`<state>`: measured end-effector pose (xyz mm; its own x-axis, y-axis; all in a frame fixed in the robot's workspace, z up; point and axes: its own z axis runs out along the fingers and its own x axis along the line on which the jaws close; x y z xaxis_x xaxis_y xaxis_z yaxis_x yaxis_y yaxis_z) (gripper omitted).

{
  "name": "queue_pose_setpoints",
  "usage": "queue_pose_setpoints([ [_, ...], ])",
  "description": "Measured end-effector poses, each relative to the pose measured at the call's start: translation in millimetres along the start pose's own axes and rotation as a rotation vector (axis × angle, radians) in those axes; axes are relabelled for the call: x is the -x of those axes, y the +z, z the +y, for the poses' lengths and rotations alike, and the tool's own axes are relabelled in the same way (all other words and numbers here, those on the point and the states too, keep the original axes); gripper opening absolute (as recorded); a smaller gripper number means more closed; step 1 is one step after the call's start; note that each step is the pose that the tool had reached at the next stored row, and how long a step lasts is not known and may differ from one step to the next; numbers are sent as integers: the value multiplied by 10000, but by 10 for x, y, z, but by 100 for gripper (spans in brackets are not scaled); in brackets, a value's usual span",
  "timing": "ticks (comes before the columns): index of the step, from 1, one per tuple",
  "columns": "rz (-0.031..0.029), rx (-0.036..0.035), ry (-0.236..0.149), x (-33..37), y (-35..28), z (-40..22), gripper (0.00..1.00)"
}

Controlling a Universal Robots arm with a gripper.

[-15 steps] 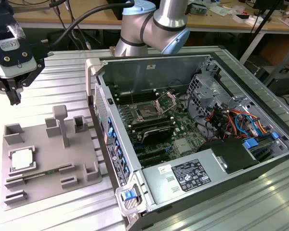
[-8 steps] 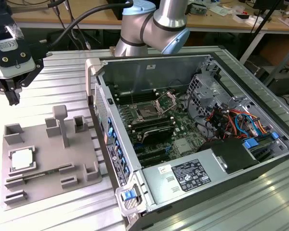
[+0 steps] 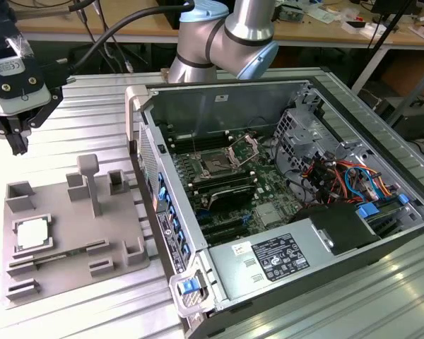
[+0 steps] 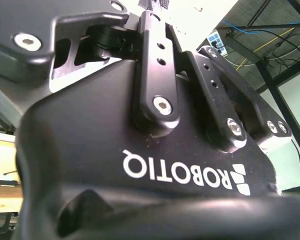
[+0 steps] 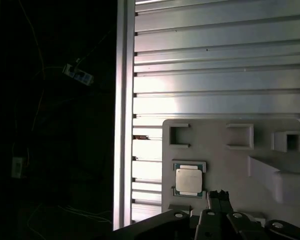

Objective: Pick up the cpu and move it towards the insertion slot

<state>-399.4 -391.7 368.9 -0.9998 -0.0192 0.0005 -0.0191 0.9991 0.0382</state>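
Claw (image 3: pixel 7 131) hangs near the grey tray (image 3: pixel 120 212) — closed, holding nothing — cpu (image 3: pixel 32 234) lies untouched there, well apart from the insertion slot (image 3: pixel 215 167); pickup not yet done.

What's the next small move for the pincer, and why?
Probably bring the pincer over and down toward the cpu. The cpu lies untouched in the grey tray, and the pincer hangs well apart from it, toward the exterior view's upper left.

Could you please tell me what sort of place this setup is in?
Probably a robotics lab or workshop: an opened grey desktop computer case, a grey plastic tray holding a silvery square cpu, and cluttered wooden workbenches behind.
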Motion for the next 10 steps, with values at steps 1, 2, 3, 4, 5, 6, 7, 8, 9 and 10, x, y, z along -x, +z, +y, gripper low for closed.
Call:
queue_pose_setpoints([
  [1, -1, 0, 0, -2, 1, 0, 11],
  [2, 0, 0, 0, -4, 1, 0, 11],
  [3, -1, 0, 0, -6, 2, 0, 11],
  [4, 0, 0, 1, -10, 3, 0, 11],
  [5, 0, 0, 0, -12, 4, 0, 11],
  [6, 0, 0, 0, -14, 4, 0, 11],
  [7, 0, 0, 0, -16, 5, 0, 11],
  [8, -1, 0, 1, -17, 5, 0, 11],
  [9, 0, 0, 0, -18, 6, 0, 11],
  [10, 0, 0, 0, -20, 6, 0, 11],
])
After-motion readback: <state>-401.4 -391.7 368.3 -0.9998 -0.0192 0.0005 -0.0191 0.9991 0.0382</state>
